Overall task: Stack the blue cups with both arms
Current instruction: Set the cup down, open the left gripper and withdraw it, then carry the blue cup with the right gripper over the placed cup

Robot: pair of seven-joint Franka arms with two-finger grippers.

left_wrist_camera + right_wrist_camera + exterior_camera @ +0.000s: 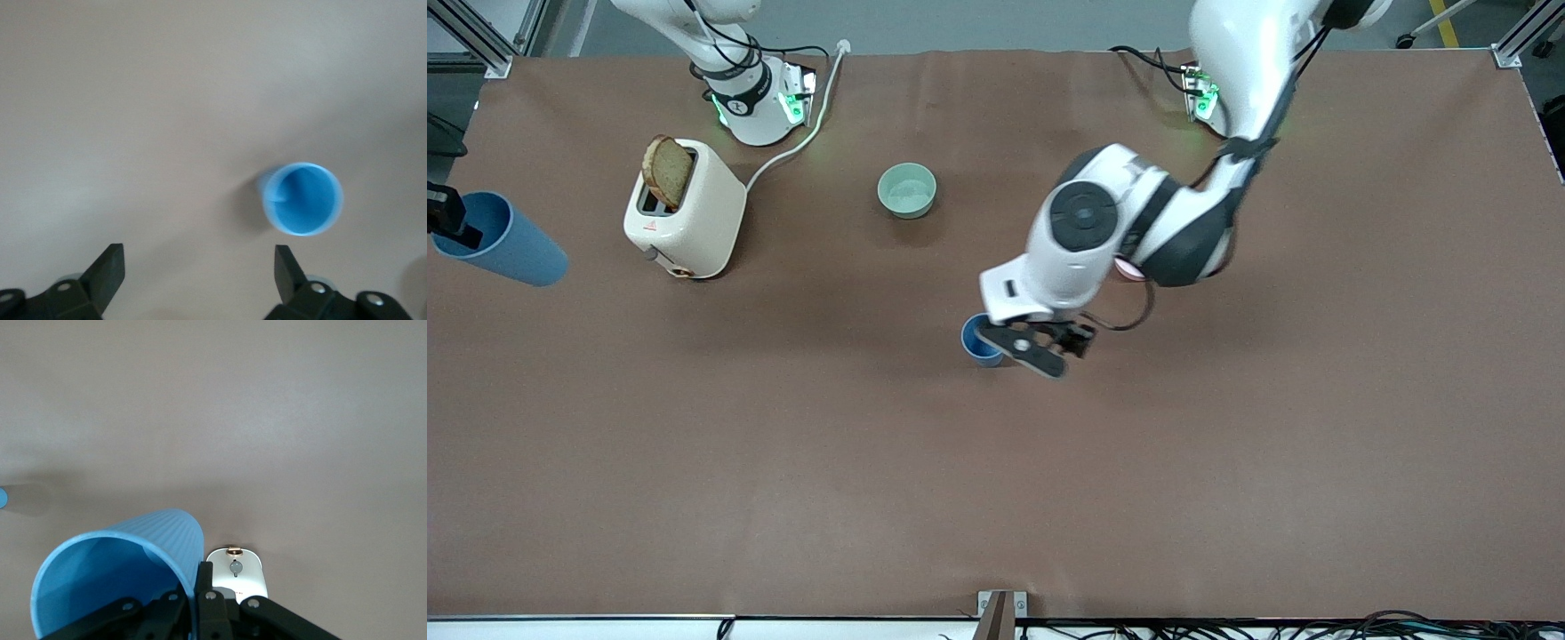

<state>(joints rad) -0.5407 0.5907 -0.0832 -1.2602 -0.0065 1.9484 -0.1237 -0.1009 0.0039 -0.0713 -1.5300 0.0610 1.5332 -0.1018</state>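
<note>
One blue cup (978, 341) stands upright on the table near the middle. It also shows in the left wrist view (303, 198), mouth up. My left gripper (1040, 348) hovers just beside it, toward the left arm's end; in its wrist view the left gripper (198, 268) is open and empty. My right gripper (449, 222) is in the air at the right arm's end of the table, shut on the rim of the second blue cup (505, 242), which hangs tilted. In the right wrist view the gripper (195, 581) pinches that cup's (120, 577) wall.
A cream toaster (687, 212) with a bread slice (667, 171) stands near the right arm's base and shows in the right wrist view (238, 577). A mint-green bowl (907, 189) sits farther from the camera than the standing cup. A pink bowl (1128, 270) is mostly hidden under the left arm.
</note>
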